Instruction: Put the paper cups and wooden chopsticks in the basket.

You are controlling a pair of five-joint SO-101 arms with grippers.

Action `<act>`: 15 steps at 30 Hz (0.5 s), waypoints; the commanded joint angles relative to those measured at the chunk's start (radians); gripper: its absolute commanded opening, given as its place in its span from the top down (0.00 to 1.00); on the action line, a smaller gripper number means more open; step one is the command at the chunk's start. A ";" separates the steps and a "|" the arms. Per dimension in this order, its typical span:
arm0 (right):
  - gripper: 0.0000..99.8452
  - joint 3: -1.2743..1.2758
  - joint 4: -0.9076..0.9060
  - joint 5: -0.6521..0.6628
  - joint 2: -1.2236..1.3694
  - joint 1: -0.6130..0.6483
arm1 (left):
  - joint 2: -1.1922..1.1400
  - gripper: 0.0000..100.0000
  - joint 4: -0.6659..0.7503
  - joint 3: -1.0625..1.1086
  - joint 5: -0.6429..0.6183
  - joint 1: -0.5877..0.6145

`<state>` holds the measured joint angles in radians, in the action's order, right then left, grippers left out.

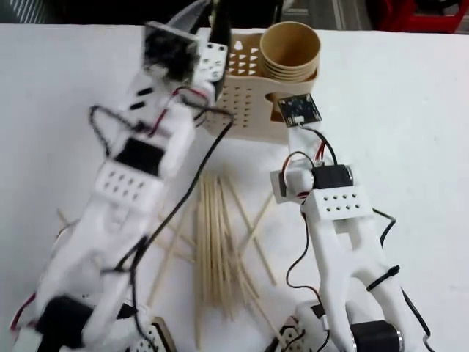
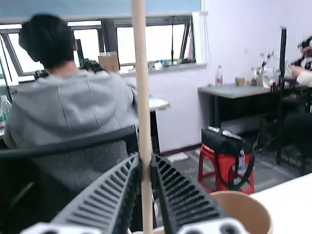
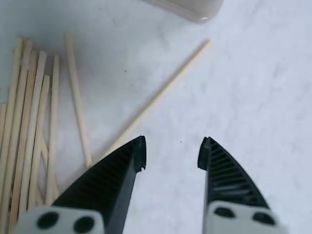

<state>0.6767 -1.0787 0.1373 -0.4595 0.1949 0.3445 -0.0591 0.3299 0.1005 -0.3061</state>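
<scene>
Your left gripper (image 2: 146, 165) is squeezed almost closed on one wooden chopstick (image 2: 141, 73). The chopstick stands straight up between the two black fingers and pokes out high above them. Just under this gripper and a bit to one side you can see the round top of the paper cups (image 2: 243, 210). From the high view, this gripper is up over one end of the basket (image 1: 249, 95), and the cups sit stacked inside each other in the other end of it. Your right gripper (image 3: 170, 148) is open wide and has nothing in it. Its tips point down at the white bench (image 3: 253, 87). A loose chopstick (image 3: 161, 95) lies flat on the bench right by one of the tips and runs slanting away from the gripper, toward a corner of the basket. Farther out on that same side of the gripper is the pile of chopsticks (image 3: 29, 122), lying close together and nearly side by side. From the high view, that pile sits on the bench between your two arms, with a few sticks crossed over the others.
</scene>
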 commanded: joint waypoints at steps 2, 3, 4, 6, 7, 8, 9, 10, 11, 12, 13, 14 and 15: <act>0.81 -0.006 0.015 0.002 -0.028 -0.007 | -0.219 0.98 0.049 -0.160 -0.014 -0.004; 0.81 -0.006 0.015 0.002 -0.028 -0.007 | -0.252 0.98 0.049 -0.175 -0.014 -0.004; 0.81 -0.006 0.015 0.002 -0.028 -0.007 | -0.282 0.98 0.049 -0.187 -0.014 -0.004; 0.81 -0.006 0.015 0.002 -0.028 -0.007 | -0.329 0.97 0.049 -0.201 -0.014 -0.002; 0.81 -0.008 0.015 0.002 -0.028 -0.007 | -0.344 0.97 0.049 -0.203 -0.014 -0.002; 0.81 -0.008 0.015 0.002 -0.028 -0.007 | -0.357 0.97 0.049 -0.198 -0.014 -0.002; 0.81 -0.008 0.015 0.002 -0.028 -0.007 | -0.363 0.97 0.049 -0.195 -0.014 -0.002; 0.81 -0.008 0.015 0.002 -0.028 -0.007 | -0.369 0.97 0.044 -0.195 -0.014 -0.002; 0.81 -0.008 0.015 0.002 -0.028 -0.007 | -0.369 0.97 0.028 -0.195 -0.014 -0.002; 0.81 -0.008 0.015 0.002 -0.028 -0.007 | -0.367 0.95 0.005 -0.196 -0.015 -0.002; 0.81 -0.008 0.015 0.002 -0.028 -0.007 | -0.363 0.93 -0.020 -0.196 -0.017 -0.002; 0.81 -0.008 0.015 0.002 -0.028 -0.012 | -0.363 0.91 -0.044 -0.201 -0.032 -0.002; 0.81 -0.008 0.015 0.002 -0.028 -0.016 | -0.363 0.89 -0.068 -0.204 -0.061 -0.002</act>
<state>0.6767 -1.0787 0.1373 -0.4595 0.1949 -0.0376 -0.0621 0.1887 0.0974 -0.3061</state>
